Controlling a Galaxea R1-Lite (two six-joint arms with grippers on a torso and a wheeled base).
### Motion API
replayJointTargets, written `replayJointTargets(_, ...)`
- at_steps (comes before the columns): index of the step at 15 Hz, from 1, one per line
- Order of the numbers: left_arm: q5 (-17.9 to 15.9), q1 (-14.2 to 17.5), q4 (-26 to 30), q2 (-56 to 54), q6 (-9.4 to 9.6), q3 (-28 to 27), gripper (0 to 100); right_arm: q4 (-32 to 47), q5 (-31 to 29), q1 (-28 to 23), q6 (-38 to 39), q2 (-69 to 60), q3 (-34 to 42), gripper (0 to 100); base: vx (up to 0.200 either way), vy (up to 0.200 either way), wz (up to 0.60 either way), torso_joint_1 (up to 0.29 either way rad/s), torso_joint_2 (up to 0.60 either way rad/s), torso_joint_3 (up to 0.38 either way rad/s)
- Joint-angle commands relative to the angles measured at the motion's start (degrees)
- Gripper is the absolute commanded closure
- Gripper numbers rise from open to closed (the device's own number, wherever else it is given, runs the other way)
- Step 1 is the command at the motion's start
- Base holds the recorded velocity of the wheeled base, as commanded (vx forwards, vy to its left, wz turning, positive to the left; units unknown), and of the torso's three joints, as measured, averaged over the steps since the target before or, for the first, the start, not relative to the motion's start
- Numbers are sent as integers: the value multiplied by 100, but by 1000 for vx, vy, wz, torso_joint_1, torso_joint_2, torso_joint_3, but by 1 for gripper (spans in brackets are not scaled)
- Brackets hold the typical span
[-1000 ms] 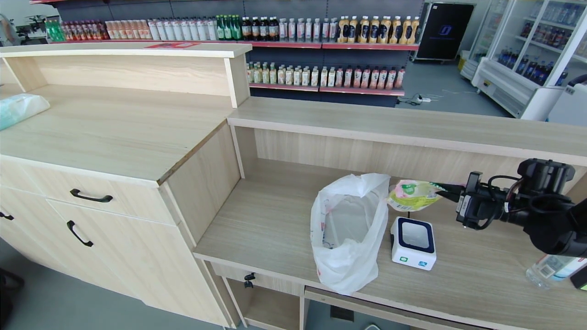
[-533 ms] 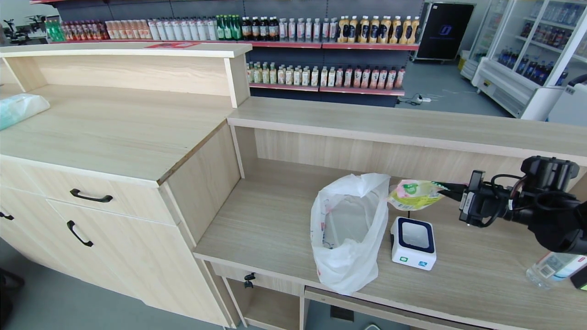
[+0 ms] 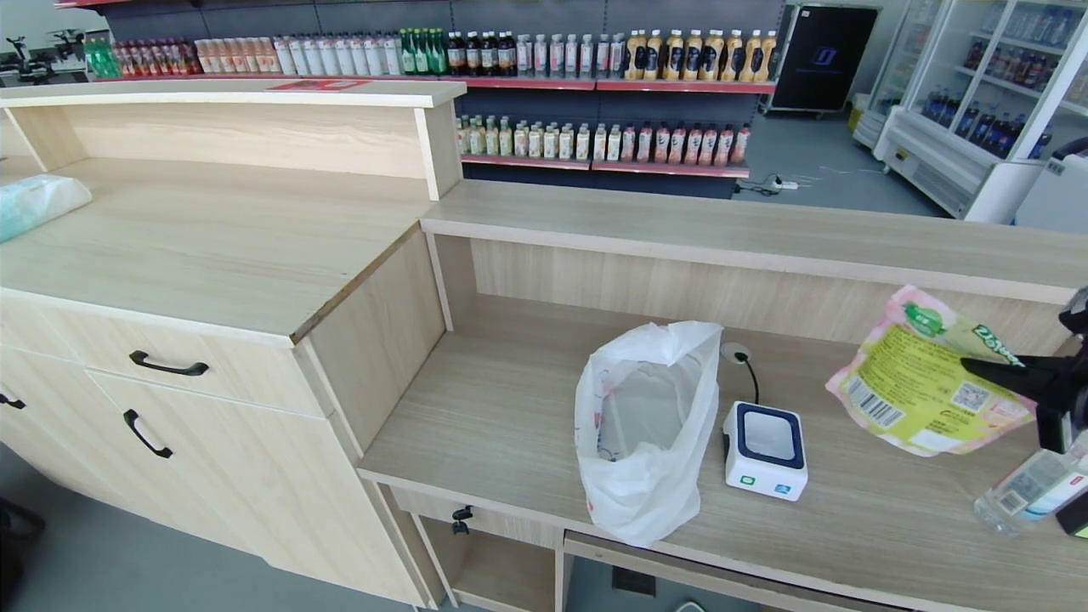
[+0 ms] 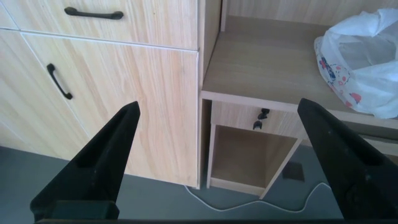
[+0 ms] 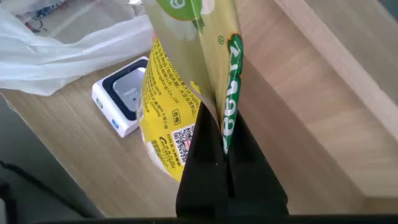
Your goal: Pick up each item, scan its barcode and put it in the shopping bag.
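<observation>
Since half a second ago the right arm (image 3: 1062,387) has pulled back from beside the bag (image 3: 646,425) to the far right of the head view, taking the pouch (image 3: 909,382) with it and lifting it. Where the pouch was held up near the bag's mouth, it now hangs tilted above the worktop (image 3: 510,408), printed back and barcode (image 3: 867,405) turned up toward my head camera.

The right jaws are clamped on the pouch's right edge; from the wrist I see the two black fingers (image 5: 211,158) pressed together over the foil. The pouch sits to the right of the scanner (image 3: 765,449), well apart from it, and the scanner stands just beside the bag. A bottle (image 3: 1028,489) lies on the worktop below the right arm.

My left arm is held high in front of the cabinet (image 4: 124,93), left jaws wide apart with nothing between them, and the bag's corner shows beyond.
</observation>
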Motion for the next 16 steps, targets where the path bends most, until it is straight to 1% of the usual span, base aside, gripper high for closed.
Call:
replayJointTargets(1, -2, -2, 0, 6, -1, 0, 0, 208, -180, -402, 580, -831, 427, 100, 0, 0, 0, 0, 0, 0)
replayJointTargets(3, 7, -2, 0, 6, -1, 0, 0, 261, -206, -420, 1670, -1217, 664, 100, 0, 0, 0, 0, 0, 0)
replayJointTargets(4, -2, -2, 0, 6, -1, 0, 0, 340, -215, -411, 1881, -1349, 708, 100, 0, 0, 0, 0, 0, 0)
replayJointTargets(5, -2, -2, 0, 6, -1, 0, 0, 507, -285, -402, 1960, -1499, 725, 100, 0, 0, 0, 0, 0, 0)
replayJointTargets(7, -2, -2, 0, 6, -1, 0, 0, 823, -901, -384, 2065, -1683, 717, 100, 0, 0, 0, 0, 0, 0)
replayJointTargets(8, -2, -2, 0, 6, -1, 0, 0, 859, -1050, -349, 2109, -1683, 682, 100, 0, 0, 0, 0, 0, 0)
replayJointTargets(9, -2, -2, 0, 6, -1, 0, 0, 859, -1059, -279, 2259, -1674, 655, 100, 0, 0, 0, 0, 0, 0)
replayJointTargets(10, -2, -2, 0, 6, -1, 0, 0, 841, -1068, -200, 2382, -1692, 638, 100, 0, 0, 600, 12, 7, 2)
replayJointTargets(11, -2, -2, 0, 6, -1, 0, 0, 823, -1103, 2, 2584, -1754, 541, 100, 0, 0, 600, -2, 2, 7)
replayJointTargets(12, -2, -2, 0, 6, -1, 0, 0, 823, -1261, 125, 2786, -1797, 462, 100, 0, 0, 600, -2, 7, 2)
replayJointTargets(13, -2, -2, 0, 6, -1, 0, 0, 823, -1507, 398, 3094, -1806, 383, 100, 0, 0, 600, 2, -7, 2)
replayJointTargets(14, -2, -2, 0, 6, -1, 0, 0, 806, -1929, 776, 3401, -1771, 286, 100, 0, 0, 600, 2, 7, -2)
replayJointTargets(16, -2, -2, 0, 6, -1, 0, 0, 753, -2562, 1233, 3682, -1525, 172, 100, 0, 0, 600, 5, 0, 0)
